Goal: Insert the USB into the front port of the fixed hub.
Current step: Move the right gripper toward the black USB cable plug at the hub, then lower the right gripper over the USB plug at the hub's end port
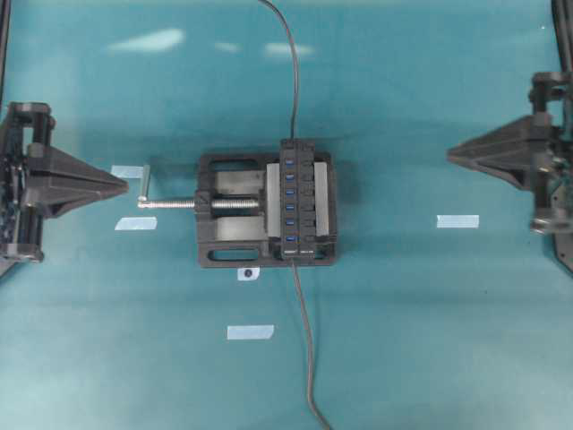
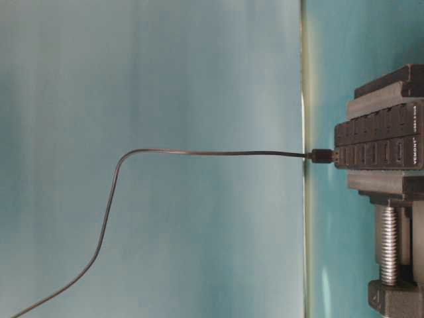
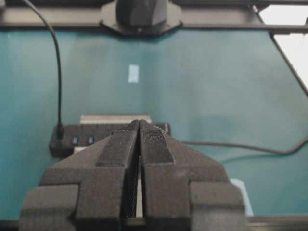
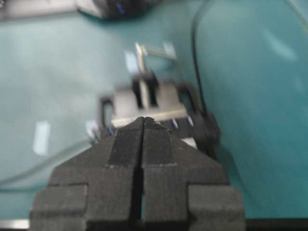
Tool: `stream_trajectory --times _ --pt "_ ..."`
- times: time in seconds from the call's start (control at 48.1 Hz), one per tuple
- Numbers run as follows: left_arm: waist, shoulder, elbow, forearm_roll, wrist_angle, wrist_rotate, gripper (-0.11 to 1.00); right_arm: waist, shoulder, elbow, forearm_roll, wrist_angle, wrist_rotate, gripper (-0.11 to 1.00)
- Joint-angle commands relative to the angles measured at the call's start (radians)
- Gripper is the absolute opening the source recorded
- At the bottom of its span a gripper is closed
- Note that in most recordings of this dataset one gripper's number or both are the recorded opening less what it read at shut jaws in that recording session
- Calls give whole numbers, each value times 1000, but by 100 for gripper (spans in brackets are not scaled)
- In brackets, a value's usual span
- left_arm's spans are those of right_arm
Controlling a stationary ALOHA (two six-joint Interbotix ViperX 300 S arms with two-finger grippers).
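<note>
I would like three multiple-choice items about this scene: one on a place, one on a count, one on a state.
1. Where does the hub sit? A in the vise; B on bare table; C in a claw.
2. How many blue slots has it? A four; B six; C ten.
3. How are the claws? A both shut; B both open; C one open.
Answers: 1 A, the vise clamps it; 2 B, six show from overhead; 3 A, left claw and right claw show no gap.

The fixed hub [image 2: 377, 144] bears white lettering reading "VEMONT" on its end
</note>
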Motion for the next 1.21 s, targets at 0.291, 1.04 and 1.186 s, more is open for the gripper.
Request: stream_trajectory --times 0.291,1.04,1.186 --pt "-3 43 -52 3 63 0 0 -38 268 -132 -31 60 3 -3" --pt "-15 35 -40 3 63 0 0 -55 630 -313 -41 17 -100 -3" --pt "-15 31 -38 3 64 0 0 -58 686 -339 -41 11 -109 -3"
